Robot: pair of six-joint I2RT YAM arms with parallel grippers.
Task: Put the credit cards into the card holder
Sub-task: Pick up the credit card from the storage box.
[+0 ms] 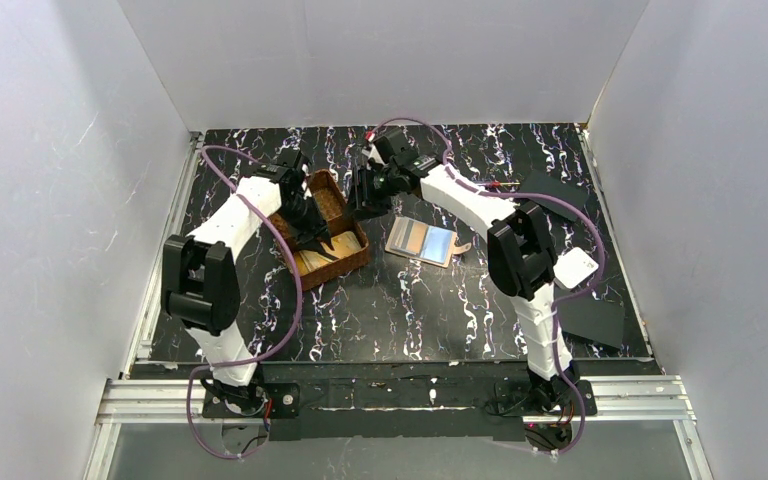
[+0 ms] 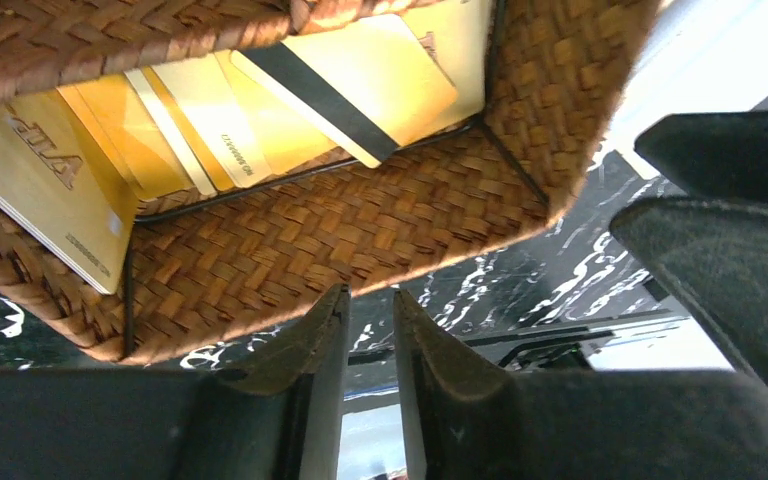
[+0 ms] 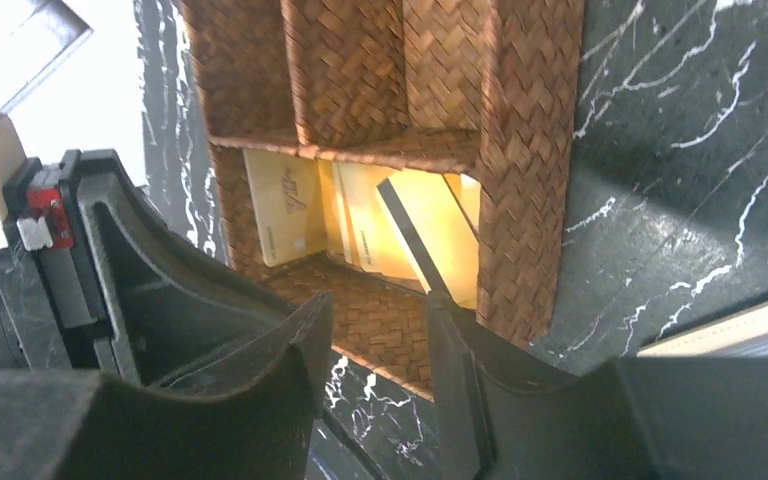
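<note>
1. The left pincer [image 2: 368, 325] hangs at the woven wall of the tray [image 2: 360, 230], its jaws a narrow slit apart and pinching nothing.
2. The right pincer [image 3: 380, 330] faces the same tray from the other side, spread somewhat wider and likewise empty.
3. The cards [image 2: 210, 110] lie fanned in one tray compartment, mostly gold. A striped card [image 2: 380, 70] is tilted on top of them.
4. The holder [image 1: 422, 240] lies open on the desk [image 1: 410, 310], just right of the tray and apart from both pincers.
5. We judge the step in hand to be the pick: neither pincer has a card yet.
6. The next move, as we read it, calls for one pincer to dip into the compartment and close on a raised edge. The tilted striped card offers the likeliest one. The other arm must stay clear, since the two crowd the same corner.
7. We cannot count the overlapping cards, and one is cut off at the left of the left wrist view.
8. From overhead the holder's slots are too small to read, and a bluish patch on it could be a card or lining.
9. We cannot tell whether the right pincer's finger touches the striped card.
</note>
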